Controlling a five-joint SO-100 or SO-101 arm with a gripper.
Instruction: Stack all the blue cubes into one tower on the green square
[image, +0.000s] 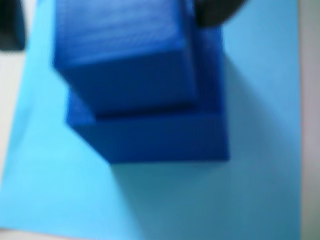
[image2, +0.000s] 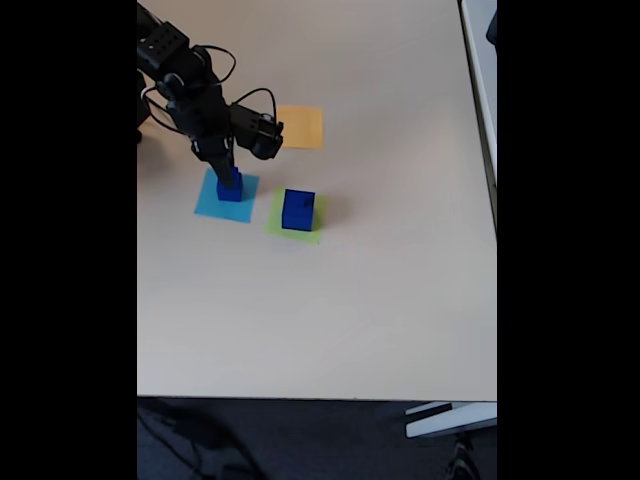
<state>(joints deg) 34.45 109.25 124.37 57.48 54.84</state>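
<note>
In the wrist view, a smaller blue cube (image: 125, 60) sits on a bigger blue cube (image: 165, 137), both on the light-blue square (image: 260, 150). I cannot tell if the pincer holds it.

In the fixed view, the pincer (image2: 231, 170) is down on that stack. The largest blue cube (image2: 298, 209) rests on the green square (image2: 278, 226) on the counter (image2: 380, 300), near an orange square (image2: 302, 127)

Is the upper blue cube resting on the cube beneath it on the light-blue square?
Touching. The wrist view shows the upper blue cube sitting directly on the lower blue cube, no gap along their shared edge, over the light-blue square.
</note>
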